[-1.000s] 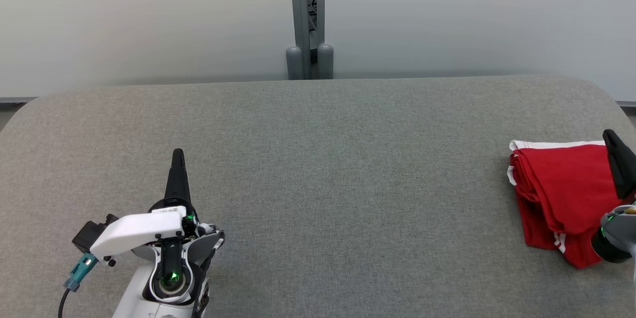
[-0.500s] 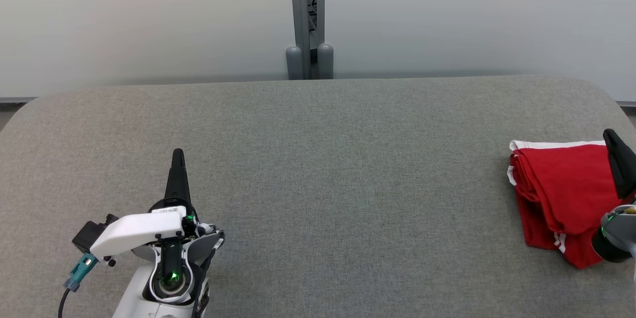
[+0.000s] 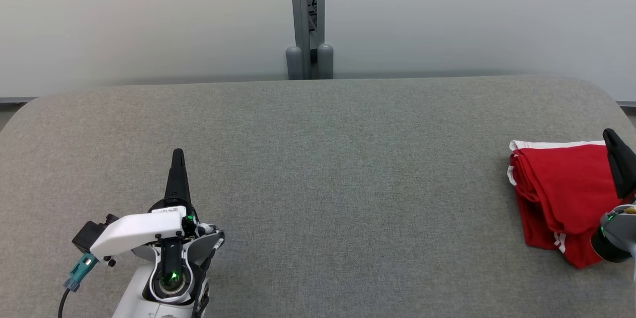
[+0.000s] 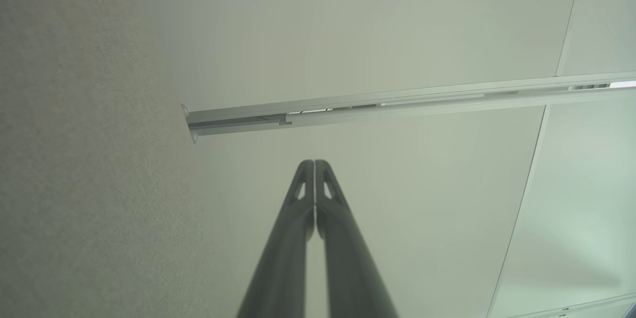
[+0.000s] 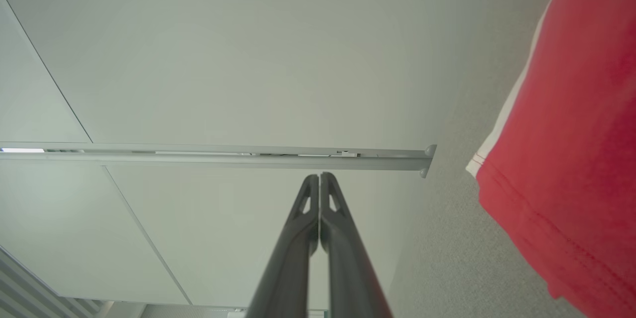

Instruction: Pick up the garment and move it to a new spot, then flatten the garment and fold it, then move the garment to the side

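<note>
The garment (image 3: 561, 194), red with white trim, is lying folded in a loose bundle at the far right end of the grey tabletop (image 3: 318, 184), close to its rounded right edge. White trim is showing along the bundle's far edge, and a short white stripe is showing near its front corner.

The right gripper (image 3: 610, 134) is sitting at the right border of the head view, its dark fingers overlapping the garment's right side and pointing away from the robot. In the right wrist view its two fingers are pressing together toward the tips with nothing between them. The tips are pointing at the pale wall, and the red cloth is lying off to one side of them, apart from the tips. Whether the gripper's body is touching the cloth cannot be told.

The left gripper (image 3: 177, 151) is hovering over the near left part of the tabletop, well apart from the garment. Its fingers are also pressing together and holding nothing, and they are pointing toward the wall.

A grey metal post (image 3: 307, 20) is standing behind the middle of the tabletop's far edge, between two pale wall panels.
</note>
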